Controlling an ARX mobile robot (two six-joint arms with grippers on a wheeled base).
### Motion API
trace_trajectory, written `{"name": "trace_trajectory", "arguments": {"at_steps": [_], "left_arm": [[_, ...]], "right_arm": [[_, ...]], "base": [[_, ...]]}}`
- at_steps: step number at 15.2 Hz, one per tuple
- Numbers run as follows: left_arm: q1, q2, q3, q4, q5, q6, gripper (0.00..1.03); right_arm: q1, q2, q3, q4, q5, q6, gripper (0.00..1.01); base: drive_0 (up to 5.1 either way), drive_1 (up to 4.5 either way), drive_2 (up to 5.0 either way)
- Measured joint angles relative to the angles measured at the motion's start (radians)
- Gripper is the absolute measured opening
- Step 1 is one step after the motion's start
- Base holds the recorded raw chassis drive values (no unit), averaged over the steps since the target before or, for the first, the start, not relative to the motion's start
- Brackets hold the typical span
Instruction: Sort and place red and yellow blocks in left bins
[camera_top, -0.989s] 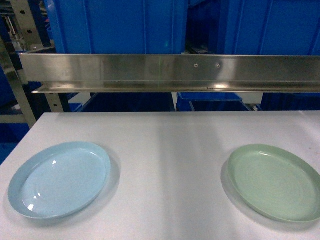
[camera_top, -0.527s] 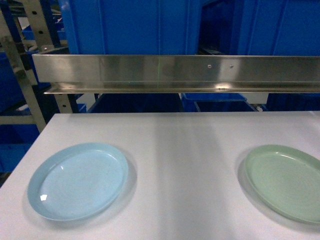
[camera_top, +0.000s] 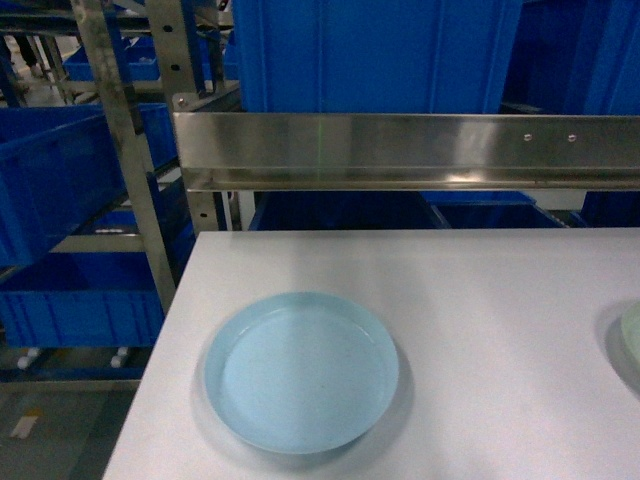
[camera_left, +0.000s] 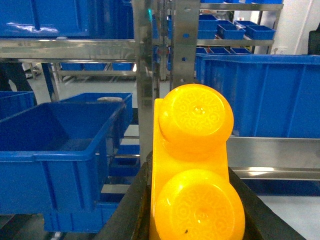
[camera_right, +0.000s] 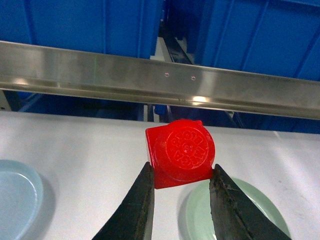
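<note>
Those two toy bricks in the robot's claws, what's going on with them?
Each arm is carrying one. The left gripper holds a yellow block with two studs, facing a blue bin on the racks. The right gripper holds a red block above the white table, between a blue plate and a green plate. Neither block is in a bin yet.

yellow block (camera_left: 192, 170): glossy orange-yellow, embossed lettering ringed on both round studs
red block (camera_right: 180, 152): bright glossy red, embossed lettering on its one stud
left gripper (camera_left: 192, 210) fingers (camera_left: 127, 210): black
right gripper (camera_right: 181, 200) fingers (camera_right: 132, 210): matte black
bins (camera_left: 50, 155): deep blue, ribbed sides
near plate (camera_top: 300, 370): pale blue
other plate (camera_right: 232, 215): pale green
table (camera_top: 480, 300): plain white
rail (camera_top: 400, 150): brushed silver steel, with a faint green glint
</note>
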Motion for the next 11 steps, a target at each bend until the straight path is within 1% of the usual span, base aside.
{"name": "trace_trajectory", "arguments": {"at_steps": [11], "left_arm": [[0.0, 0.0, 0.0, 0.001, 0.0, 0.0, 0.27]], "right_arm": [[0.0, 0.0, 0.0, 0.003, -0.001, 0.0, 0.24]], "base": [[-5.2, 2.29, 2.3]]}}
